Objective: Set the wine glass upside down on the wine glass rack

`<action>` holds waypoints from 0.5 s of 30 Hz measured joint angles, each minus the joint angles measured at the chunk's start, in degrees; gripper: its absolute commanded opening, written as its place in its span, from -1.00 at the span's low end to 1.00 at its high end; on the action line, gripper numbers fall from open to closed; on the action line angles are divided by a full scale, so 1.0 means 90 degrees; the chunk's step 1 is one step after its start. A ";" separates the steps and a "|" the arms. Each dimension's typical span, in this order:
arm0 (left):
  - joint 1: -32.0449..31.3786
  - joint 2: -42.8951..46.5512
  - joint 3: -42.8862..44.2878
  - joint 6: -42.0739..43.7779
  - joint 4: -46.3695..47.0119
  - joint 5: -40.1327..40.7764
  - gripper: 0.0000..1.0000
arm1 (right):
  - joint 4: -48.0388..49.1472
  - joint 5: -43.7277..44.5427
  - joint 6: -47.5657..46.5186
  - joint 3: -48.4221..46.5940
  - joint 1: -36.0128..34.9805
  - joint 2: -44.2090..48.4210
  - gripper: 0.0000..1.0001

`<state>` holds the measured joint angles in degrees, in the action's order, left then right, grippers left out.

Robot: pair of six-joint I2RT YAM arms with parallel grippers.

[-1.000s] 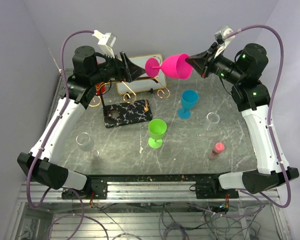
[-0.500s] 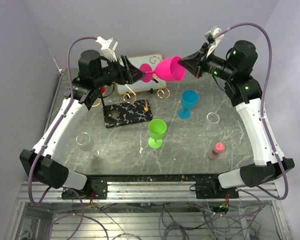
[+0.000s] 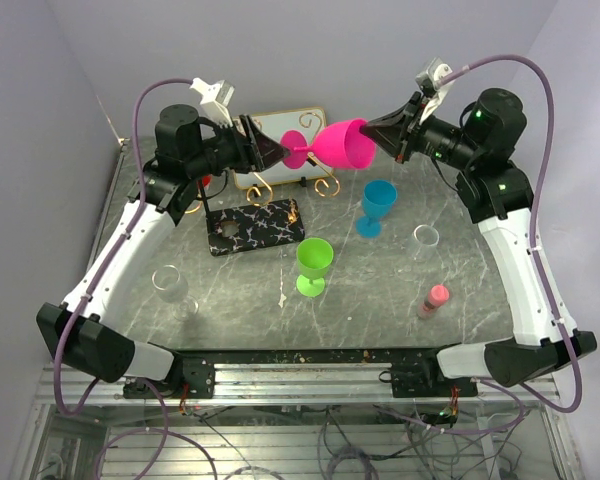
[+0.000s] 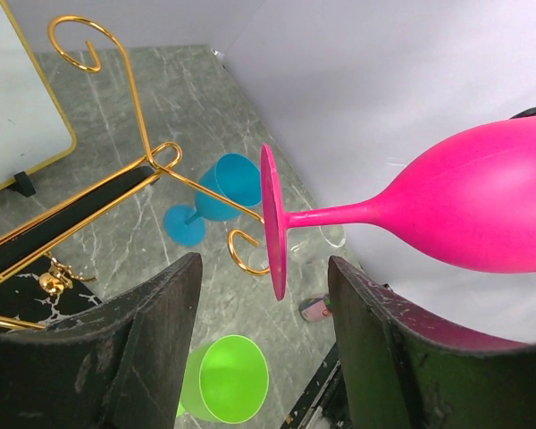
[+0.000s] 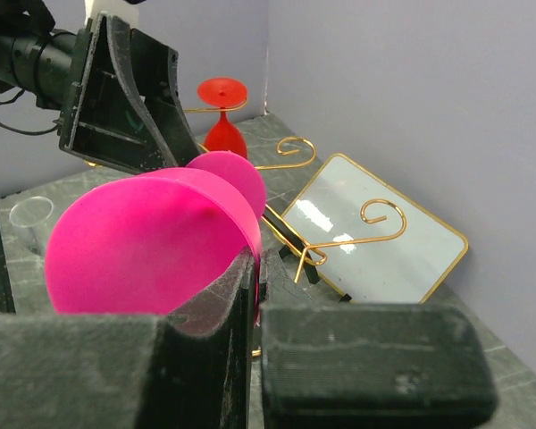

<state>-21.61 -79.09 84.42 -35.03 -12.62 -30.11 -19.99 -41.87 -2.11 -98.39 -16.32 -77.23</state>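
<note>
Two grippers meet: my right gripper (image 3: 377, 130) pinches the pink wine glass (image 3: 345, 147) by its rim (image 5: 161, 176), and my left gripper (image 3: 279, 152) gapes around its foot (image 4: 273, 223). It seems light, slick plastic; take the stem (image 4: 339, 215).

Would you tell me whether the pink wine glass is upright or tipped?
Tipped on its side: the pink wine glass lies horizontal in mid-air, rim pinched by the right pincer, foot toward the left pincer.

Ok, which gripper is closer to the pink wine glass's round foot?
Left. The left gripper straddles the foot of the pink wine glass, open and not touching it; the right gripper pinches the bowl rim at the opposite end.
</note>
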 measured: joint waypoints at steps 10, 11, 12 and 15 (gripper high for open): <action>-0.0002 0.0073 -0.0158 -0.0029 0.0143 -0.0153 0.01 | -0.0002 -0.0078 -0.0049 0.0007 0.0000 0.0046 -1.00; -0.0002 0.0080 -0.0175 -0.0032 0.0143 -0.0170 0.00 | -0.0002 -0.0100 -0.0046 0.0007 0.0000 0.0046 -1.00; -0.0002 0.0083 -0.0185 -0.0029 0.0146 -0.0185 -0.01 | 0.0000 -0.0119 -0.0044 0.0007 0.0000 0.0046 -1.00; -0.0005 0.0085 -0.0187 -0.0019 0.0146 -0.0202 -0.08 | 0.0002 -0.0168 -0.0019 0.0007 0.0000 0.0039 -1.00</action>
<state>-21.65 -78.32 82.74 -35.20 -11.31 -31.92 -19.97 -43.38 -2.28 -98.32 -16.32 -76.88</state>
